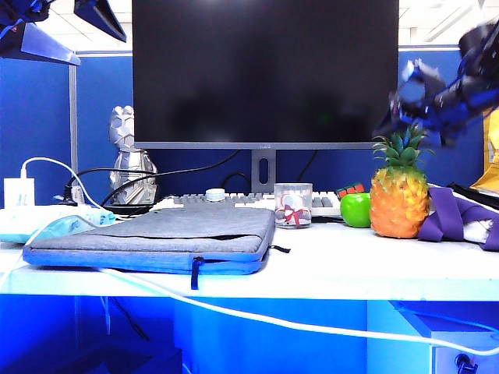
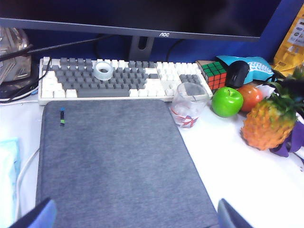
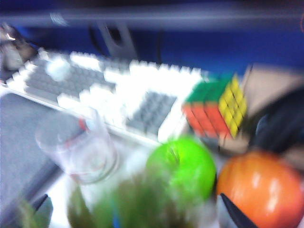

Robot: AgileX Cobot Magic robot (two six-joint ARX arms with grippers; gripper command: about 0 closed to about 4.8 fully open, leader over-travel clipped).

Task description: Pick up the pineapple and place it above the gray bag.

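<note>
Hovering right end effector [image 1: 407, 117] over pineapple [image 1: 398, 201]

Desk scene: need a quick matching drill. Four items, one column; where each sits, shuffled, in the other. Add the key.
Items
1. pineapple
2. gray bag
3. green apple
4. right gripper

Places
A. lying flat in front of the keyboard
B. open, in the air over the pineapple's crown
C. upright beside the purple cloth
D. between the glass cup and the pineapple

Pairs: 1-C, 2-A, 3-D, 4-B
</note>
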